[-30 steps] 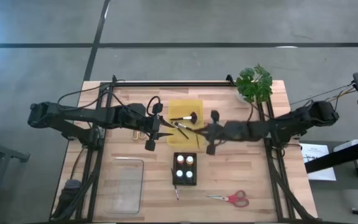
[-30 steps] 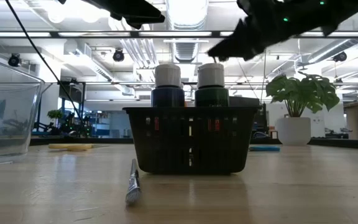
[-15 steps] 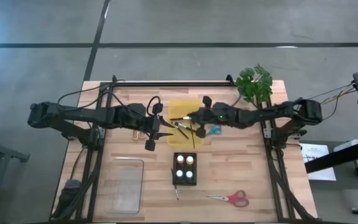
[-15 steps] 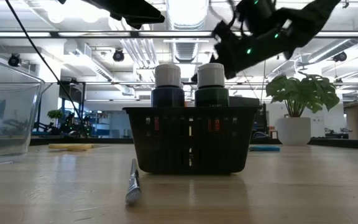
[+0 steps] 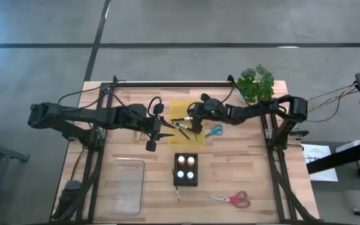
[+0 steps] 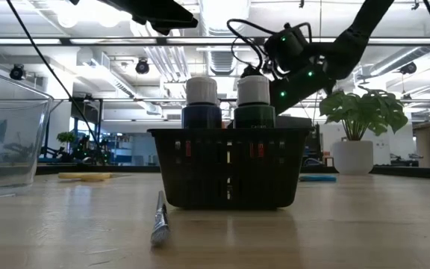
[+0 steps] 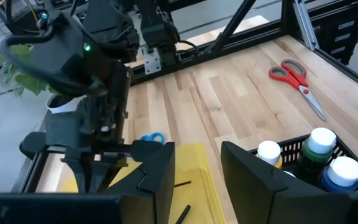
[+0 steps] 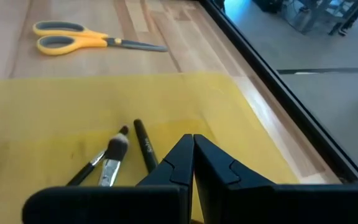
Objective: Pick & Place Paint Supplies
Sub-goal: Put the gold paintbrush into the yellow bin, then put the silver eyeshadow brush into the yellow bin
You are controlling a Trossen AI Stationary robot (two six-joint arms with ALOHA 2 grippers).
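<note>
On the yellow mat [image 5: 183, 107] lie thin dark-handled paintbrushes [image 5: 181, 128], also in the right wrist view [image 8: 112, 157]. My right gripper [image 5: 195, 127] [image 8: 193, 146] is shut just above the mat beside them, and I cannot tell whether it touches anything. The broad brush's bristle end is hidden under that arm. My left gripper [image 5: 167, 130] [image 7: 197, 155] hangs open over the mat's left edge with nothing between its fingers. A black basket [image 5: 186, 170] [image 6: 230, 168] holds several white-topped paint bottles [image 6: 201, 90]. One more thin brush [image 5: 177, 192] [image 6: 160, 217] lies flat on the table near the basket.
Blue scissors [image 5: 214, 130] lie right of the mat, yellow scissors [image 5: 139, 134] [image 8: 92, 37] left of it, and red scissors [image 5: 230, 199] near the front edge. A clear container [image 5: 124, 186] stands front left. A potted plant [image 5: 255, 84] stands far right.
My right gripper has swung toward the table's left and far edge and come down over the yellow mat, staying shut; it now covers the bristle end of the broad brush that showed before.
</note>
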